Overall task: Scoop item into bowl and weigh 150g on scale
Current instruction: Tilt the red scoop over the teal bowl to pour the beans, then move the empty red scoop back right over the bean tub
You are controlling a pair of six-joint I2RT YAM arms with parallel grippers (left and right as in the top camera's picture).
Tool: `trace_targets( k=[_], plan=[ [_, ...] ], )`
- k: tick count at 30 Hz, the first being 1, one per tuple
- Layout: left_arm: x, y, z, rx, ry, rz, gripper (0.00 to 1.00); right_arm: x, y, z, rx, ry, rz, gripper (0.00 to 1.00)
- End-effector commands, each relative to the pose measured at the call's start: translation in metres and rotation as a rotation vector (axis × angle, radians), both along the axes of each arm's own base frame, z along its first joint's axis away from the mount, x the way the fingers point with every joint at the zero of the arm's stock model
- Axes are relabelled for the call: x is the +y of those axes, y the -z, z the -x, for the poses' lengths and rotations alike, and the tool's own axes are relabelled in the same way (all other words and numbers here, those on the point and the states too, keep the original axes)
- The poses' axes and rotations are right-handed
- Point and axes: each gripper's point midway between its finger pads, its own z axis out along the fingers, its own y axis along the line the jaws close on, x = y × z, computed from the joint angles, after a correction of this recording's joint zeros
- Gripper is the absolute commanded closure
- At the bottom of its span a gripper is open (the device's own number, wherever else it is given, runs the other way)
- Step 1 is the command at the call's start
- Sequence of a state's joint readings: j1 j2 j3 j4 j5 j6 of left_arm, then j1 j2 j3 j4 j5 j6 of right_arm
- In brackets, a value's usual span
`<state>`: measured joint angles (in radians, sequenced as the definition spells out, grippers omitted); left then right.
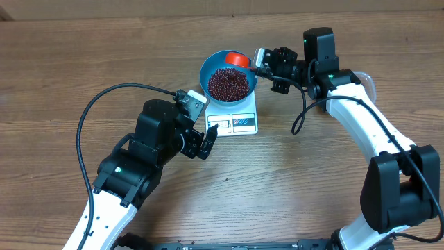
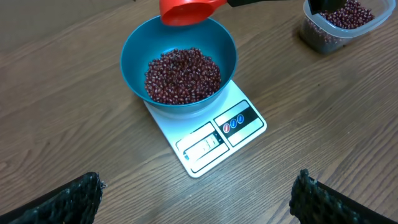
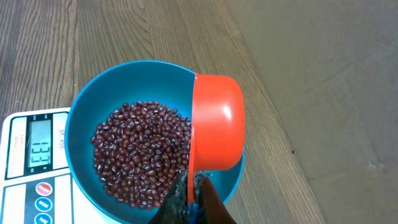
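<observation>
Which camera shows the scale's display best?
The right wrist view: the scale lies close, its display showing digits sideways. The left wrist view shows the display farther off, unreadable; overhead it is tiny.

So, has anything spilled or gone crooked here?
Nothing stands out. The beans lie inside the blue bowl, which sits upright on the white scale, and I see no strays on the table. The orange scoop is tipped on its side over the bowl's rim, which looks like pouring, not a mishap.

"133" — sideways on the scale (image 3: 32, 173)
</observation>
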<state>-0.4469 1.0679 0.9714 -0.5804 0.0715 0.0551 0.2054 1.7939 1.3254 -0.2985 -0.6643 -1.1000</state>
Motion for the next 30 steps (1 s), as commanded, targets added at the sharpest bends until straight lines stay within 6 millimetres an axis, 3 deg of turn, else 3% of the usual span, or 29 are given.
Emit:
trace_targets(
  k=[1,8,15,23,30],
  plan=[
    [-0.002,-0.008,-0.002,-0.009,-0.003,0.017,0.0,0.002,-0.005,-0.002,-0.015,0.001,-0.007,0.96],
    [-0.002,-0.007,-0.003,-0.008,-0.003,0.017,0.0,-0.004,-0.04,0.001,0.025,0.092,-0.097,0.96],
    [-0.002,-0.007,-0.003,-0.008,-0.003,0.017,0.01,-0.039,-0.074,0.0,0.047,0.308,-0.118,0.96],
    [-0.002,-0.007,-0.003,-0.008,-0.002,0.017,0.0,-0.112,-0.047,0.007,0.165,0.568,0.029,0.96],
    [-0.002,-0.008,-0.002,-0.009,-0.003,0.017,0.01,-0.182,-0.033,0.006,0.298,0.871,-0.017,0.96]
  ],
)
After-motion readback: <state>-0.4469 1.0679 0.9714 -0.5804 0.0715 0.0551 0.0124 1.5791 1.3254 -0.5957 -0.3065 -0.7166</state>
